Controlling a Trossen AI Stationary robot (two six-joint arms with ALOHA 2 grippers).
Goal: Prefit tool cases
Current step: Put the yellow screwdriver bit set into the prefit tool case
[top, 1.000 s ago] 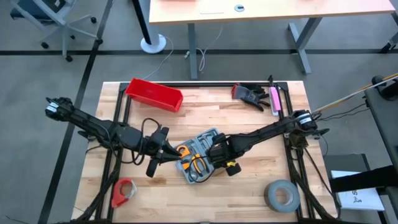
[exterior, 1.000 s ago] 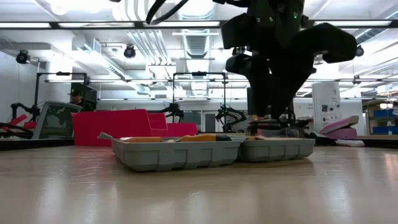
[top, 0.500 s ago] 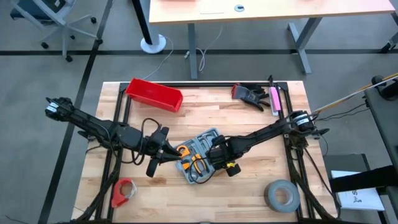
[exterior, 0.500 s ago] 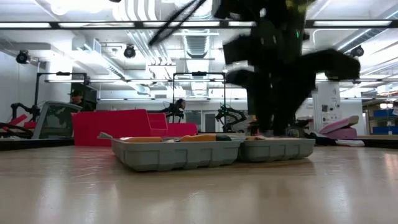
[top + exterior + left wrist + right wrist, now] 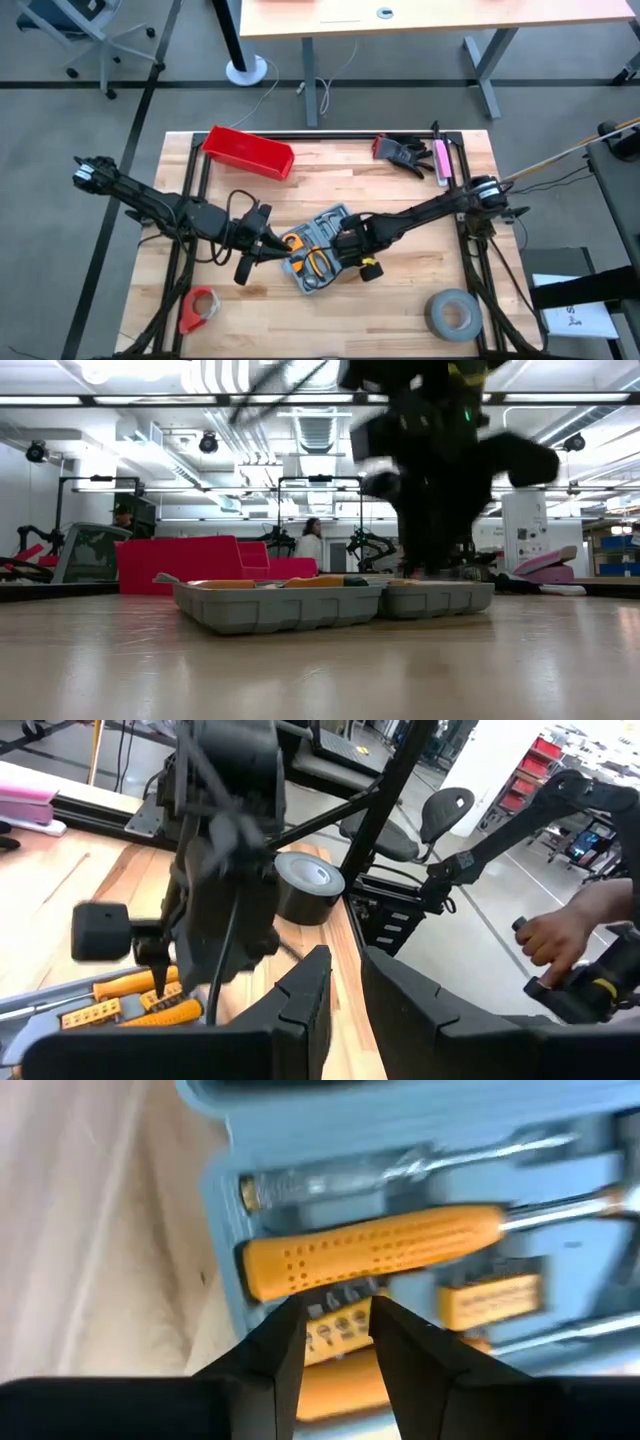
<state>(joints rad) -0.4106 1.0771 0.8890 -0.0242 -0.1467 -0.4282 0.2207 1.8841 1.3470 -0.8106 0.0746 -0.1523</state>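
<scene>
**Open tool case at mid-tabletop**

Your wooden tabletop (image 5: 400, 190) carries the open tool case (image 5: 318, 248) at its centre. High view: the left hand (image 5: 268, 243) waits just beside it, fingers nearly together, holding nothing. Right wrist view: the right hand (image 5: 335, 1330) hangs over an orange-handled screwdriver (image 5: 375, 1252), parted, gripping nothing.

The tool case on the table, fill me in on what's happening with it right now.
The tool case lies open mid-table, with orange-handled tools seated in its recesses. The right pincer is down over it, its fingers narrowly apart just above an orange-handled screwdriver, gripping nothing visible. The left pincer waits beside the case's left edge, nearly shut and empty. A red bin and a tape roll sit aside.
</scene>
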